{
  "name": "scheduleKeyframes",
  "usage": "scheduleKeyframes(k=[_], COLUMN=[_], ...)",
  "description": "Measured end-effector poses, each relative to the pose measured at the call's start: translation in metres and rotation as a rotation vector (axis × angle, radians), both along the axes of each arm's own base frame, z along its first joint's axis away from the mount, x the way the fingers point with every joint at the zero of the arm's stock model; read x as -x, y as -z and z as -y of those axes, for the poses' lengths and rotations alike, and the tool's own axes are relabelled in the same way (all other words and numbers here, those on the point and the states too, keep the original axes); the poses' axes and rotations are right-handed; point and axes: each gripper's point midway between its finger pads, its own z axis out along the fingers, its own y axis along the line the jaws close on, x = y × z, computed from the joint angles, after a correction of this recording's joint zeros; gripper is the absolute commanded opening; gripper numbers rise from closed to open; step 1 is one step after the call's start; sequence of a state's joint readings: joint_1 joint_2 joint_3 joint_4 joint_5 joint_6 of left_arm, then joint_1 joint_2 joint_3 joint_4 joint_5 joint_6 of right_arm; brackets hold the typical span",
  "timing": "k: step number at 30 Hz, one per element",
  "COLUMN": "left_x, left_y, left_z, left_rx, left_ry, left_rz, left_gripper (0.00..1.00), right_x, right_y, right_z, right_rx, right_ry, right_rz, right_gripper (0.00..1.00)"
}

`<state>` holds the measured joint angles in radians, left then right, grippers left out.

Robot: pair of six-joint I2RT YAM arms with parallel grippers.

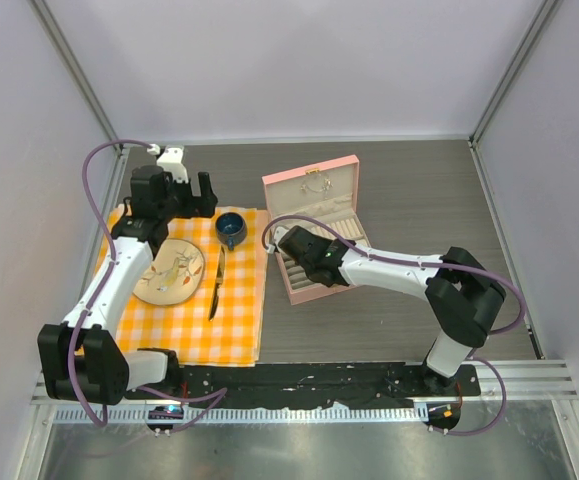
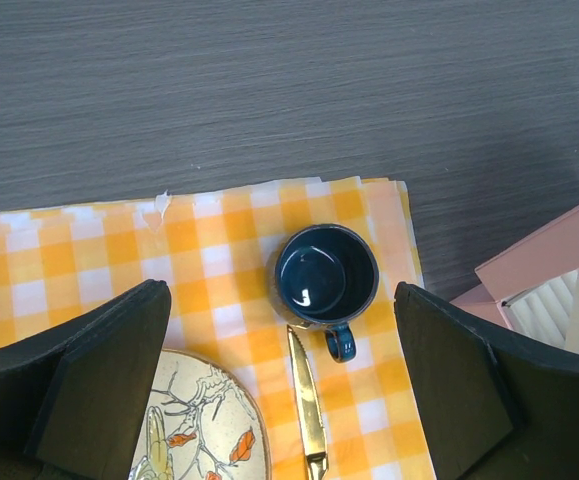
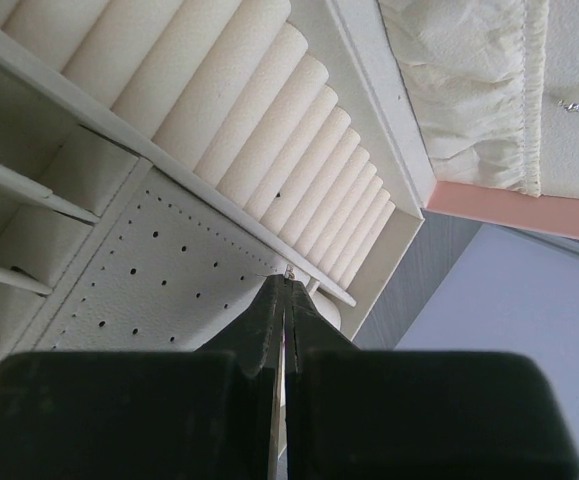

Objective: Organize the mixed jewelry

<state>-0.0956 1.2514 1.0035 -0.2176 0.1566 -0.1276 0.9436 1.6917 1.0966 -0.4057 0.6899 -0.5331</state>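
- One pink box [image 1: 287, 285] is being kept open on the desk [image 1: 409, 190]. Its lid [image 1: 334, 195] is being held upright behind cream ring rolls [image 3: 269, 110] and a perforated panel [image 3: 159, 270].
- The right fingers [image 3: 254, 325] are being held pressed together over that panel, with a tiny silvery piece [image 3: 288, 271] being pinched at their tips.
- A second silvery piece [image 3: 576, 106] is being seen on the lid's lining.
- The left fingers [image 2: 99, 380] are being held spread wide above one checked cloth [image 2: 69, 260].
- One blue cup [image 2: 326, 275], one plate [image 2: 204, 420] and one knife [image 2: 309, 400] are being carried on that cloth.
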Motion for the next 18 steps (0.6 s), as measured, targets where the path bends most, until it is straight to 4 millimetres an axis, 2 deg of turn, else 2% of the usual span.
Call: scheduleKeyframes(k=[18], left_x=[0.0005], left_y=[0.0003], left_z=[-0.0023], left_rx=[0.001], left_ry=[-0.005], left_rz=[0.000], left_gripper=[1.00], right_x=[0.0013], right_y=[0.0009], right_z=[-0.0017], right_rx=[0.003], right_ry=[-0.004], right_rz=[0.000], right_gripper=[0.01])
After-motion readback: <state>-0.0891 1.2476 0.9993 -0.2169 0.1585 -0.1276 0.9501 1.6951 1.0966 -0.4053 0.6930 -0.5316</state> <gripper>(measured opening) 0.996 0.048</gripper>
